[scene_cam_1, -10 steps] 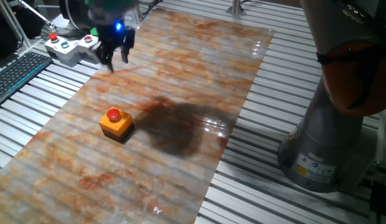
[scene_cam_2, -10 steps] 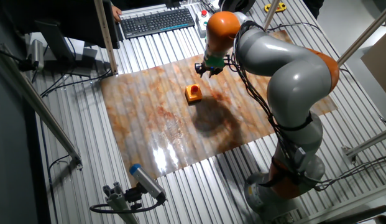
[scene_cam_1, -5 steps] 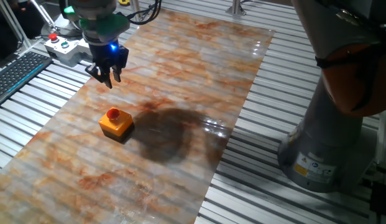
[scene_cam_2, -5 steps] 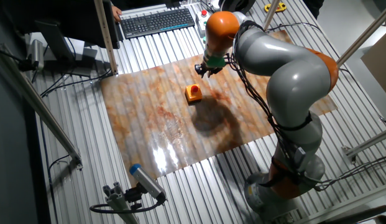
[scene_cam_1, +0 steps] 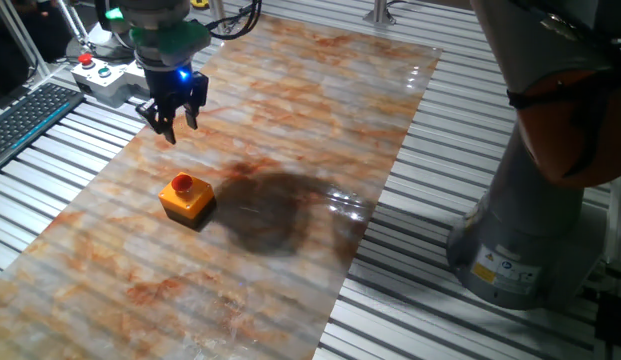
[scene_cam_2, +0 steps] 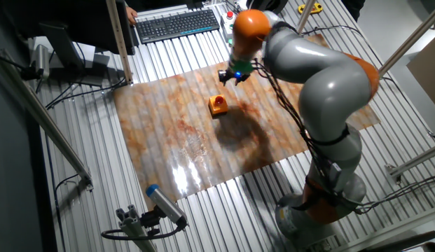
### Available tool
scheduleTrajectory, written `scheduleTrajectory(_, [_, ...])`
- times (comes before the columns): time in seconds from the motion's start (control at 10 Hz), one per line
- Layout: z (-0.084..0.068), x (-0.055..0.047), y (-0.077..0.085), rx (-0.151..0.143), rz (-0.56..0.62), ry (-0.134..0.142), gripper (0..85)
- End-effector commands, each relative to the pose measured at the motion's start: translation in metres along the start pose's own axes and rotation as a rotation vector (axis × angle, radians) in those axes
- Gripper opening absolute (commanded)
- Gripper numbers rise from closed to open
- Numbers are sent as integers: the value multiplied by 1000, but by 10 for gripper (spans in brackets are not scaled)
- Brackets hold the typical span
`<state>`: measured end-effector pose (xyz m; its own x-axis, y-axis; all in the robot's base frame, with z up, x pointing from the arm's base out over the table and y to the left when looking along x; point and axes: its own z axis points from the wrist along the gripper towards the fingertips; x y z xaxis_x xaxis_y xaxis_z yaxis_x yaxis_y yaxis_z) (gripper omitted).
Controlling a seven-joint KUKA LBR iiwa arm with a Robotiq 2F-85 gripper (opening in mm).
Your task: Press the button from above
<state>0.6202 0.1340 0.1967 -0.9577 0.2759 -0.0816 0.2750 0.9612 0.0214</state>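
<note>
The button (scene_cam_1: 183, 183) is a small red cap on a square orange box (scene_cam_1: 186, 201), standing on the marbled board (scene_cam_1: 320, 120) at its left middle. In the other fixed view the button (scene_cam_2: 218, 102) sits near the board's middle top. My gripper (scene_cam_1: 180, 128) hangs in the air behind and slightly left of the button, pointing down, with a blue light lit on its body. A gap shows between its dark fingers (scene_cam_1: 169, 131), and nothing is held. From the other fixed view my gripper (scene_cam_2: 230, 78) hovers just beyond the button, not touching it.
A grey control box (scene_cam_1: 108, 78) with red, blue and green buttons lies just left of the gripper, off the board. A keyboard (scene_cam_1: 20, 118) lies at the far left. The arm's base (scene_cam_1: 525, 235) stands at the right. Ribbed metal table (scene_cam_1: 440, 320) surrounds the board.
Over the last second the gripper moved nearer the button. In the last half second it barely shifted. The button has not moved.
</note>
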Motion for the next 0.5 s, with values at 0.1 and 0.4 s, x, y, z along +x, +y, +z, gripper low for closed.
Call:
scheduleTrajectory(0.1, [-9, -1, 25, -1, 11, 13, 510])
scheduleTrajectory(0.4, [7, 6, 38, 2, 12, -4, 510])
